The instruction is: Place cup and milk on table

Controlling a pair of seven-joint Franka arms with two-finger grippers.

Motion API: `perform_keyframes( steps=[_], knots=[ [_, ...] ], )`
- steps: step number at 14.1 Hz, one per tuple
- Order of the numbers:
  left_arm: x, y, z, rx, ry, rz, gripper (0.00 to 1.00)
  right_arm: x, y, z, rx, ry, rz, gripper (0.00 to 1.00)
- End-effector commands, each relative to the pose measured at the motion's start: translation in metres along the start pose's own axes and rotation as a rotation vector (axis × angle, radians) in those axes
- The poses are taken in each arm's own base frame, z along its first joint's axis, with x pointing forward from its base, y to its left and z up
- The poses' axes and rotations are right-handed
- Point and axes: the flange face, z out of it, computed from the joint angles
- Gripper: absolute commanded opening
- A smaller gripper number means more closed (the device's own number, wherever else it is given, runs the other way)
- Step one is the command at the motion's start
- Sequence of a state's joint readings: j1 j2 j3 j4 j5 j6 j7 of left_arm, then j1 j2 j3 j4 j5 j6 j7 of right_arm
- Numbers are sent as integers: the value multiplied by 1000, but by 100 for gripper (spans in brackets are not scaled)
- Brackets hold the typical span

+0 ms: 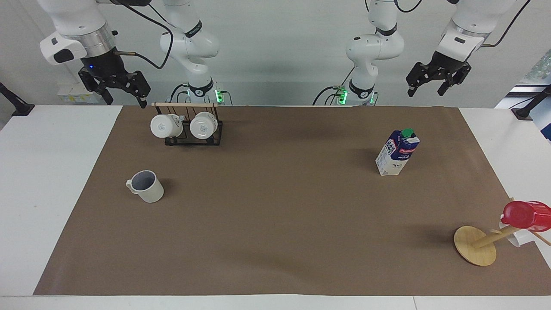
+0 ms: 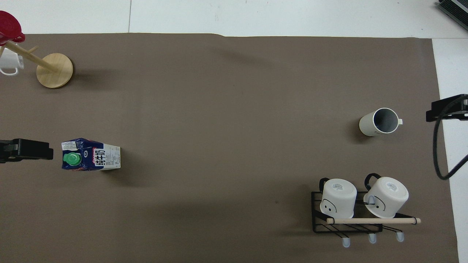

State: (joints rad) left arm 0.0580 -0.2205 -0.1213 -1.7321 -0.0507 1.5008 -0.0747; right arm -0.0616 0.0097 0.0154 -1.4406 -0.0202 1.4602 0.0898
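Observation:
The cup (image 1: 147,186), a matte off-white mug with a grey-blue inside, stands upright on the brown sheet (image 1: 275,215) of the table (image 1: 51,172), toward the right arm's end; it also shows in the overhead view (image 2: 378,122). The milk (image 1: 397,152), a blue-and-white carton with a green cap, stands upright on the sheet toward the left arm's end; it also shows in the overhead view (image 2: 90,154). My right gripper (image 1: 125,100) hangs open and empty, high over the table's edge by the rack. My left gripper (image 1: 425,90) hangs open and empty, high over the table's edge at its own end.
A black wire rack (image 1: 193,137) with two glossy white mugs (image 1: 189,125) stands nearer to the robots than the cup. A wooden mug tree (image 1: 475,245) with a red cup (image 1: 526,215) stands at the left arm's end, farther from the robots than the milk.

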Motion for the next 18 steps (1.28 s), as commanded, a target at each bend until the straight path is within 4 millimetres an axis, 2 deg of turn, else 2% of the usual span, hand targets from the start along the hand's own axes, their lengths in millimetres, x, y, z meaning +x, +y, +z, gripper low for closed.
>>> perform_keyframes(
  steps=[1,5,13,16,18],
  knots=[
    [-1,-2,-7,10,-4,-11,100,-5,5,0,20,5,-15,100],
    [-1,-3,-6,10,-5,-18,100,-5,4,1,19,9,-15,100],
    [-2,-20,-3,4,-18,-37,100,-1,6,5,21,62,-4,100],
    [-2,-21,-3,4,-18,-37,100,1,8,11,16,89,-5,100],
    [-2,-21,-3,4,-18,-37,100,3,11,24,11,75,3,100]
  ],
)
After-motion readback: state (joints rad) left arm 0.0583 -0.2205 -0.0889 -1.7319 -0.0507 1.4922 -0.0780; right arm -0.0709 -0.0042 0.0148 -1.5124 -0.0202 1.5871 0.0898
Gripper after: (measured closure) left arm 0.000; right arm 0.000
